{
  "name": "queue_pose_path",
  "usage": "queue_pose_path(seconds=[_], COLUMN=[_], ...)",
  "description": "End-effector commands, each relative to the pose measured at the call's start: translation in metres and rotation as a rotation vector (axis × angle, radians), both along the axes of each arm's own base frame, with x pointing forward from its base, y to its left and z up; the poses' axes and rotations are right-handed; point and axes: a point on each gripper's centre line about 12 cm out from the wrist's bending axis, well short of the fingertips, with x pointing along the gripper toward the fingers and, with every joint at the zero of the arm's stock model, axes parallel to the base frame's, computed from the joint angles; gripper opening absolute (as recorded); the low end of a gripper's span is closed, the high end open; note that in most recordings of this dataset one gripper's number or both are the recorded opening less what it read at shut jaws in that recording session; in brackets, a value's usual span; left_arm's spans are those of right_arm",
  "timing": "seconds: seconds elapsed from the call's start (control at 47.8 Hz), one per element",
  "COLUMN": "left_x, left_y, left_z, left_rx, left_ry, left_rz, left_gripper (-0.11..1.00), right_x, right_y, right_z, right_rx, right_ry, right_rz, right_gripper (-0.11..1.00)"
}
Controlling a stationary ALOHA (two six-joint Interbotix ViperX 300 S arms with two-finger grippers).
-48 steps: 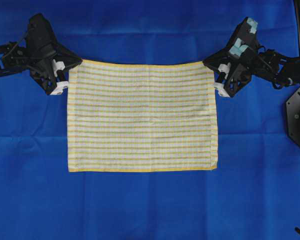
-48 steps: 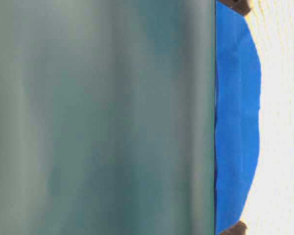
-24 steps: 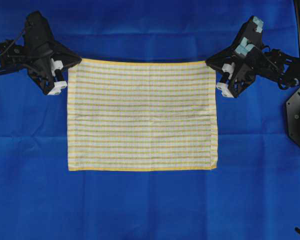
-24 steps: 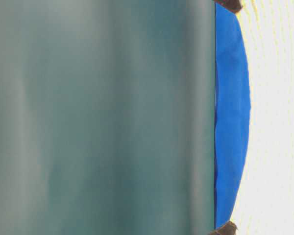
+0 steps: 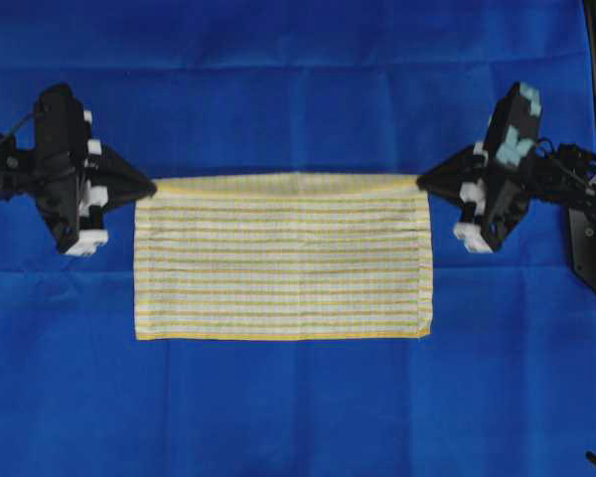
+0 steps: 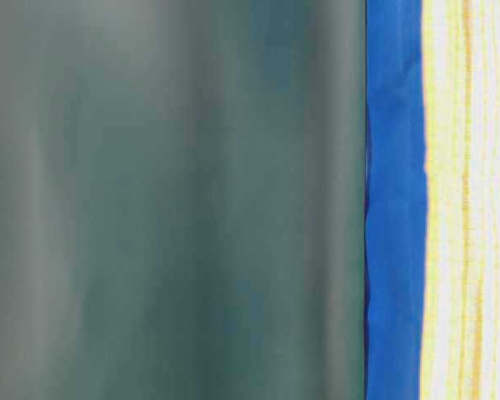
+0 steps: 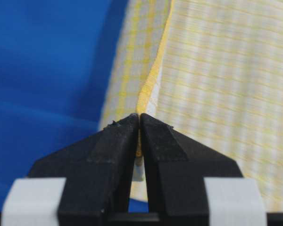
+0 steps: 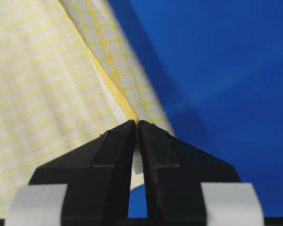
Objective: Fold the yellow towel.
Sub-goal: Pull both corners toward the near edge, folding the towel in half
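The yellow towel point(image 5: 278, 263), striped yellow and white with a yellow hem, lies across the middle of the blue cloth. Its far edge is lifted and carried toward the near edge, so the visible part is still a large wide rectangle. My left gripper point(image 5: 151, 186) is shut on the towel's far left corner, and the hem point(image 7: 146, 92) runs up from between the black fingers. At the far right corner my right gripper point(image 5: 420, 181) is shut on the hem point(image 8: 114, 94) too. The table-level view shows the raised towel point(image 6: 471, 200) filling its right side.
A plain blue cloth point(image 5: 298, 407) covers the whole table around the towel. A black stand point(image 5: 591, 238) sits at the right edge. A blurred grey-green surface point(image 6: 167, 200) fills most of the table-level view.
Both grippers have lifted the towel's far corners and carried them toward the near edge. The visible towel has shrunk from a full rectangle to a somewhat shorter one.
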Motion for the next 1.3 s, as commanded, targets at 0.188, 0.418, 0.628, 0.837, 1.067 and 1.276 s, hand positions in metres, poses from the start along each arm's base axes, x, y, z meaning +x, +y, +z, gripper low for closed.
queue_pose_path(seconds=[0.188, 0.418, 0.628, 0.837, 1.067, 1.276], left_x=[0.002, 0.001, -0.001, 0.001, 0.009, 0.014], left_y=[-0.044, -0.08, -0.1, -0.105, -0.107, -0.109], left_z=[0.004, 0.007, 0.01, 0.01, 0.01, 0.01], left_rx=[-0.078, -0.151, -0.164, -0.162, -0.158, -0.153], left_ry=[-0.023, -0.028, -0.031, -0.027, -0.023, -0.023], left_rz=[-0.119, -0.208, -0.278, -0.294, -0.295, -0.3], left_gripper=[0.02, 0.02, 0.02, 0.02, 0.02, 0.02], right_x=[0.006, 0.008, 0.016, 0.021, 0.021, 0.021], right_y=[0.04, 0.07, 0.093, 0.104, 0.118, 0.124], right_z=[0.004, 0.003, 0.002, 0.001, 0.006, 0.007], right_rx=[0.054, 0.102, 0.117, 0.124, 0.143, 0.156], right_ry=[-0.029, -0.027, -0.015, 0.004, 0.01, 0.025], right_rz=[0.101, 0.163, 0.225, 0.258, 0.312, 0.334], right_gripper=[0.04, 0.04, 0.04, 0.04, 0.04, 0.04])
